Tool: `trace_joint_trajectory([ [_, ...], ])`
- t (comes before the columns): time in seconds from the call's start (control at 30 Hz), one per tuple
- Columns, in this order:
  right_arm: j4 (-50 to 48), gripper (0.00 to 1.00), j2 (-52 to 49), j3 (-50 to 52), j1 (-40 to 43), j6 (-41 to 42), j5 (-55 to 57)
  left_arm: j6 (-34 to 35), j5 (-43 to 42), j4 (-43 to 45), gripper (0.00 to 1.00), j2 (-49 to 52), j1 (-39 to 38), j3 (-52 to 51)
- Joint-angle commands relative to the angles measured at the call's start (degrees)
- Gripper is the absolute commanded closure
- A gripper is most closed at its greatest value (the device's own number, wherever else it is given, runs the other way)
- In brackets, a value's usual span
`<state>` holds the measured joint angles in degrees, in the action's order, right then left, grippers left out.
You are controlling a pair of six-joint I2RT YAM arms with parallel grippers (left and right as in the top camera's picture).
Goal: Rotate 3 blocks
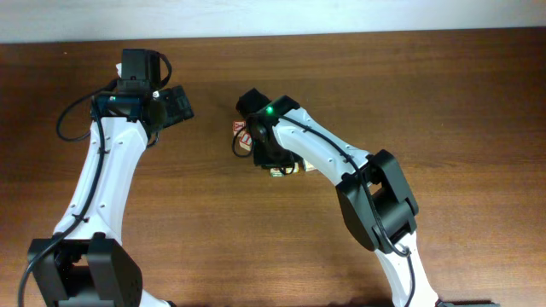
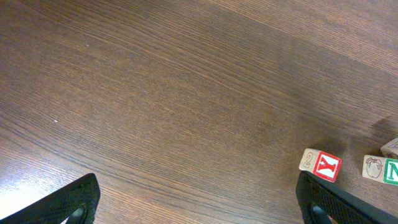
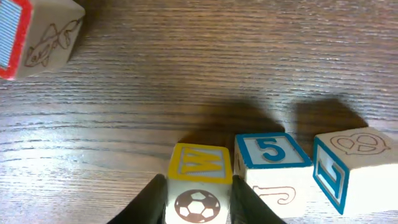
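- The right gripper (image 3: 199,188) is being shown nearest, its fingers being pressed against both sides of the yellow block (image 3: 199,160). The block is being held on the table (image 3: 186,81), football drawing face up, with the letter on a side face.
- Close against that block's right side, a number block (image 3: 272,151) is being seen in the same row. A pretzel block (image 3: 357,149) with blue frames is lying just beside it.
- These two neighbours are judged to be crowding the turn, as little room is being left on that side for a swinging corner or finger.
- Farther off, well apart from the row, a fish block (image 3: 43,34) with a red frame is being shown alone.
- Progress is being judged as partial. One block is being gripped for turning, and how many of the three are already turned cannot be told.
- Farthest away, the left gripper (image 2: 196,186) is being held wide open and empty above bare wood. A red-letter block (image 2: 326,166) and a green-letter block (image 2: 390,169) are lying off to its right.
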<state>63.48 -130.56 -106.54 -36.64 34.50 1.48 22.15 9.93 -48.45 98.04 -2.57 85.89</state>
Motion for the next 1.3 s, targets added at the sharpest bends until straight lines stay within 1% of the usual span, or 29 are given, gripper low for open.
trace_joint_trajectory([
  [0.0, -0.4, 0.64, -1.0, 0.7, -0.4, -1.3, 1.4, 0.1, 0.9, 0.0, 0.01, 0.5, 0.1, 1.1],
  [0.1, 1.1, 0.64, -0.8, -5.2, -0.4, -5.7, 1.2, 0.1, 0.9, 0.0, 0.01, 0.5, 0.1, 1.1],
  [0.17, 6.7, 0.63, 0.1, -14.6, 0.0, -6.7, 4.3, 0.1, 0.9, 0.0, 0.01, 0.5, 0.1, 1.1],
  [0.2, 7.8, 0.71, 0.1, -16.5, 1.3, -6.9, 7.0, 0.1, 0.9, 0.0, 0.01, 0.5, 0.1, 1.1],
  [0.23, 8.1, 0.84, -0.3, -15.9, 2.6, -7.1, 7.1, 0.1, 0.9, 0.0, 0.01, 0.5, 0.1, 1.1],
  [0.3, 6.6, 0.96, -0.4, -10.9, 4.5, -7.1, 6.7, 0.1, 0.6, 0.0, 0.0, 1.0, 0.1, 1.1],
  [0.4, 3.1, 0.96, -0.4, -3.3, 4.8, -7.1, 6.0, 0.1, 0.0, 0.0, 0.02, 2.8, 0.1, 1.1],
  [0.53, 0.8, 0.96, -0.4, 0.3, 4.8, -7.1, 3.3, 0.1, 0.0, 0.0, 0.02, 2.8, 0.1, 1.1],
  [0.63, 1.5, 0.96, -0.2, -0.2, 4.9, -7.1, 3.0, 0.1, 0.0, 0.0, 0.02, 2.8, 0.1, 1.1],
  [0.67, 2.6, 0.96, 0.9, -1.8, 5.4, -7.1, 3.1, 0.1, 0.0, 0.0, 0.02, 2.8, 0.1, 1.1],
  [0.73, 6.4, 0.96, 6.5, -6.1, 8.5, -7.1, 3.5, 0.1, 0.0, -0.1, 0.02, 2.8, 0.1, 1.1],
  [0.77, 8.3, 0.96, 9.4, -6.3, 11.0, -7.4, 3.5, 0.1, -0.5, -0.5, 0.05, 2.8, 0.0, 1.1],
  [0.8, 10.8, 0.96, 10.6, -6.3, 13.9, -10.3, 1.8, 0.1, -2.1, -0.9, 0.23, 2.8, -0.1, 1.1],
  [0.83, 12.2, 0.96, 10.4, -5.0, 16.7, -13.3, -1.3, 0.1, -4.3, -1.0, 0.47, 3.1, -0.5, 1.1],
  [0.87, 11.3, 0.96, 10.4, -1.4, 18.2, -13.3, -2.0, 0.1, -4.8, -1.0, 0.71, 3.6, -1.3, 1.1],
  [0.93, 6.9, 0.96, 10.4, 4.8, 19.1, -14.8, -4.8, 0.1, -4.8, -1.1, 1.0, 4.9, -3.5, 1.1],
  [0.97, 2.3, 0.96, 10.4, 9.6, 19.1, -14.8, -6.1, 0.1, -4.8, -1.1, 1.0, 6.2, -5.5, 1.1],
  [1.07, -9.6, 0.96, 10.4, 18.4, 19.0, -16.4, -12.5, 0.1, -4.8, -0.4, 1.0, 7.1, -7.8, 1.1],
  [1.1, -11.7, 0.96, 10.3, 20.0, 19.0, -16.3, -13.3, 0.1, -4.8, -0.1, 1.0, 7.1, -8.0, 1.1],
  [1.2, -14.7, 0.96, 10.3, 21.8, 19.0, -20.5, -16.8, 0.1, -4.8, -0.1, 0.99, 7.1, -8.1, 1.1],
  [1.27, -14.4, 0.96, 10.3, 21.8, 18.4, -21.0, -18.1, 0.1, -4.8, -0.1, 0.98, 7.1, -8.1, 1.1],
])
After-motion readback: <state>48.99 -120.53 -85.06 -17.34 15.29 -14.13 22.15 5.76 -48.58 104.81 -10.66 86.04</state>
